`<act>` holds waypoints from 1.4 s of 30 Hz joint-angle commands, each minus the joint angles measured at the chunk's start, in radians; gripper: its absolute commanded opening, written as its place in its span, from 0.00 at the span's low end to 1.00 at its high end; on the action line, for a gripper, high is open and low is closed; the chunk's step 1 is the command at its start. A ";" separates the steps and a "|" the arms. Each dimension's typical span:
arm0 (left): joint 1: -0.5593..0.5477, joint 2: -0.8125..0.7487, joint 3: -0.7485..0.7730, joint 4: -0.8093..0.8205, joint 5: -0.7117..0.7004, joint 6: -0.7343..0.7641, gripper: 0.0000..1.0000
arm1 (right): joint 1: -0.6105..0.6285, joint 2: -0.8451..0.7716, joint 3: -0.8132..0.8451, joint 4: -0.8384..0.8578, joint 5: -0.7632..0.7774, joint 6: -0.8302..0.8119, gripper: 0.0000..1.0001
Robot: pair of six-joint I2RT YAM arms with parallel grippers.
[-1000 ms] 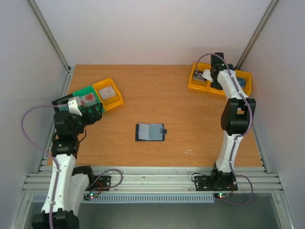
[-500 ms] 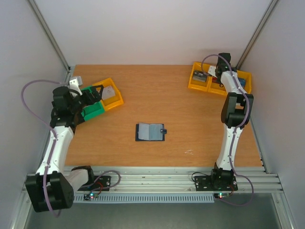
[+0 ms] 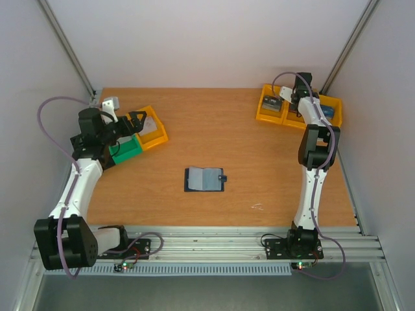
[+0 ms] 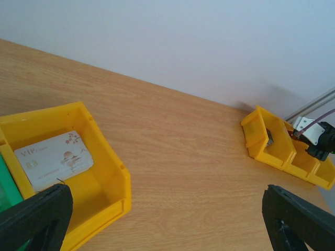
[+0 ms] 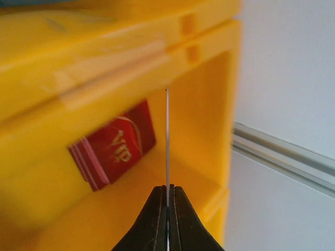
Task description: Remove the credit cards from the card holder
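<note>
Since one second ago the left arm (image 3: 81, 181) has lifted off the green bin (image 3: 126, 150) and swung toward the upper left of the top view; the right arm (image 3: 314, 168) has stretched further to the upper right corner; the card holder (image 3: 204, 179) has not moved and lies unfolded, lining up, in the middle of the bench (image 3: 246, 149), well apart from both arms; whether cards remain in its pockets is too small to tell.

At the upper right stand the yellow bins (image 3: 264, 113); at the upper left one yellow bin (image 4: 112, 172) holds a pale card (image 4: 52, 166) lying flat.

The left fingers (image 4: 31, 217) are spread wide in the lower corners of the wrist view and hold nothing; the right fingers (image 5: 157, 219) are pressed together on a thin card (image 5: 167, 136), seen edge-on as a line pointing into a yellow compartment, where red cards (image 5: 115, 149) lie stacked at centre left.

The step in hand seems to be dropping this card into that compartment; to do it well, I think the right arm should bring the far edge of the card clearly inside the walls, away from the rim; then part the fingers only slightly and pull straight back, so the card falls beside or upon the red stack and does not tip out over the wall.
</note>
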 commanded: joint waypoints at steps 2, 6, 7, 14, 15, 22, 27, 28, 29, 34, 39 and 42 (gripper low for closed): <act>-0.007 0.021 0.041 0.011 -0.022 0.027 0.99 | -0.010 0.035 0.026 -0.031 -0.056 0.037 0.01; -0.012 0.035 0.053 -0.008 -0.022 0.031 0.99 | -0.017 0.063 0.047 -0.005 -0.074 0.033 0.01; -0.012 0.039 0.056 -0.008 -0.023 0.032 0.99 | -0.018 0.069 0.053 -0.001 -0.074 0.030 0.01; -0.017 0.057 0.064 0.001 -0.037 0.034 0.99 | -0.022 0.094 0.034 0.073 -0.054 -0.023 0.04; -0.017 0.058 0.065 -0.002 -0.038 0.037 0.99 | -0.024 0.097 0.027 0.089 -0.052 -0.031 0.05; -0.018 0.068 0.069 -0.007 -0.037 0.043 0.99 | -0.035 0.113 0.048 0.122 -0.058 -0.037 0.23; -0.020 0.070 0.066 -0.004 -0.039 0.043 0.99 | -0.035 0.102 0.030 0.096 -0.058 -0.044 0.53; -0.020 0.068 0.066 -0.004 -0.039 0.043 0.99 | -0.035 0.099 0.028 0.091 -0.057 -0.040 0.59; -0.021 0.066 0.065 -0.005 -0.039 0.043 0.99 | -0.035 0.095 0.028 0.087 -0.055 -0.035 0.65; -0.023 0.059 0.058 -0.001 -0.038 0.044 0.99 | -0.035 0.076 0.046 0.046 -0.078 0.011 0.98; -0.024 0.044 0.049 0.004 -0.034 0.041 0.99 | -0.035 0.057 0.065 0.041 -0.080 0.050 0.98; -0.024 0.029 0.037 0.008 -0.032 0.040 0.99 | -0.035 0.043 0.069 0.047 -0.071 0.061 0.98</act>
